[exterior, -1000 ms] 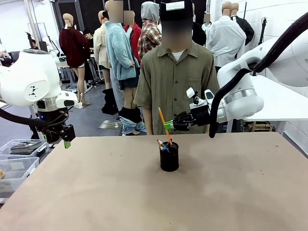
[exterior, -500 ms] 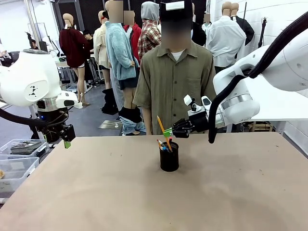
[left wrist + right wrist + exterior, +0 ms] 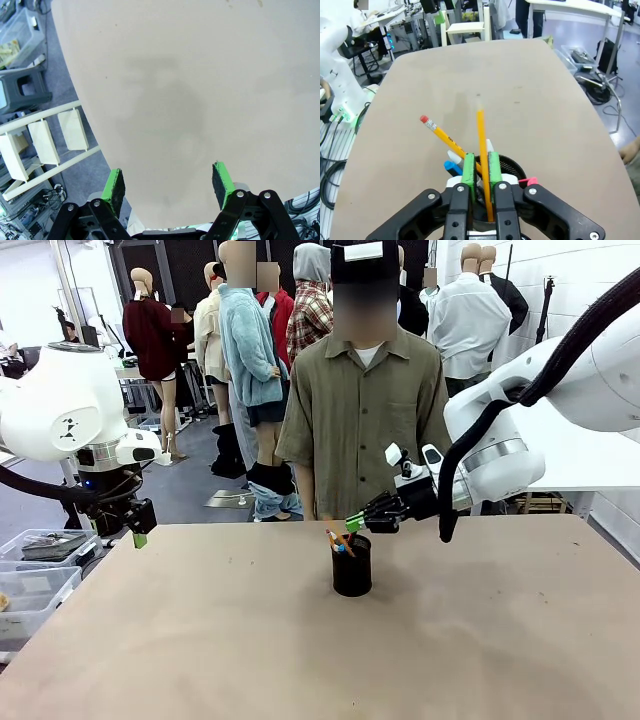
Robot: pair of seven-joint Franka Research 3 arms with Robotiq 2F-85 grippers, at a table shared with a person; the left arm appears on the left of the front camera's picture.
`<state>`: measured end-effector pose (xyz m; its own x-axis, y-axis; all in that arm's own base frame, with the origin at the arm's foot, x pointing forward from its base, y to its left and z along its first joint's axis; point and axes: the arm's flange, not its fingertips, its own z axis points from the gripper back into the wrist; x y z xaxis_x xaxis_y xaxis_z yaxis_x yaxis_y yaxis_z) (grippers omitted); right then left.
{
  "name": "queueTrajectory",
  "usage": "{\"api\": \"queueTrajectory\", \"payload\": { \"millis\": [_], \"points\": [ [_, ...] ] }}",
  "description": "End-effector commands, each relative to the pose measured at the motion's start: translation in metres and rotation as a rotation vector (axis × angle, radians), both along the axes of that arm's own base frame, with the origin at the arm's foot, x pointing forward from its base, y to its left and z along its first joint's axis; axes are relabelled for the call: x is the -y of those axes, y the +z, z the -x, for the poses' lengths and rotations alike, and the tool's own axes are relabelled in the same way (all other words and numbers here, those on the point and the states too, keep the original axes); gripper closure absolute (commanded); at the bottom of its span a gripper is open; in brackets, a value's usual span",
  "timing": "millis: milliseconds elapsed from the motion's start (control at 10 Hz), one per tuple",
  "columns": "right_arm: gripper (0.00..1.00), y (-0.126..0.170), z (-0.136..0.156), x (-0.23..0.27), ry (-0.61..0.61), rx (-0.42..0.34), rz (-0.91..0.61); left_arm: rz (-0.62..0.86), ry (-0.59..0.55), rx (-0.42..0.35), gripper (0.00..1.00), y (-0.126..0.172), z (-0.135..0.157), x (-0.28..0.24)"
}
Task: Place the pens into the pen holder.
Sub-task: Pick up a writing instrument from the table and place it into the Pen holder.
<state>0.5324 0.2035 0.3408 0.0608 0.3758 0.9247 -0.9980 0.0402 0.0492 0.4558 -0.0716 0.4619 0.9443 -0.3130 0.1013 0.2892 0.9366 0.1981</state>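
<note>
The right gripper (image 3: 480, 172) is opening around an orange pencil (image 3: 482, 145), its green pads (image 3: 468, 169) on either side of the shaft. In the right wrist view the pencil's long axis runs nearly straight up the frame's centre, its lower end inside the black mesh pen holder (image 3: 507, 162). A second pencil with a red eraser (image 3: 439, 132) leans toward the upper left from the same cup.

In the front view the right gripper (image 3: 352, 523) hangs just above the pen holder (image 3: 352, 565) at mid-frame, its arm reaching in from the right.

The left gripper (image 3: 168, 186) hovers spread apart over the bare table (image 3: 200, 75).
</note>
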Motion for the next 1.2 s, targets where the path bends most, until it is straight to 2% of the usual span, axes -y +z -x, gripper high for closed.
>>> {"api": "queueTrajectory", "payload": {
  "millis": [0, 200, 300, 600, 800, 1100],
  "points": [
    [0.34, 0.002, 0.009, 0.004, -0.018, -0.001, 0.015, -0.013, -0.011, 0.015, 0.08, 0.001, -0.001, -0.002],
    [0.31, 0.01, 0.018, 0.014, -0.037, 0.021, 0.002, -0.013, -0.011, 0.015, 0.08, 0.001, -0.001, -0.002],
    [0.31, 0.018, 0.026, 0.029, -0.088, 0.034, 0.024, -0.013, -0.011, 0.015, 0.08, 0.001, -0.001, -0.002],
    [0.31, 0.05, 0.051, 0.09, -0.323, 0.037, 0.175, -0.013, -0.011, 0.015, 0.08, 0.001, -0.001, -0.002],
    [0.31, 0.067, 0.063, 0.126, -0.457, 0.006, 0.245, -0.013, -0.011, 0.015, 0.08, 0.001, -0.001, -0.002],
    [0.31, 0.065, 0.077, 0.148, -0.527, -0.01, 0.243, -0.013, -0.011, 0.015, 0.08, 0.001, -0.001, -0.002]
  ]
}}
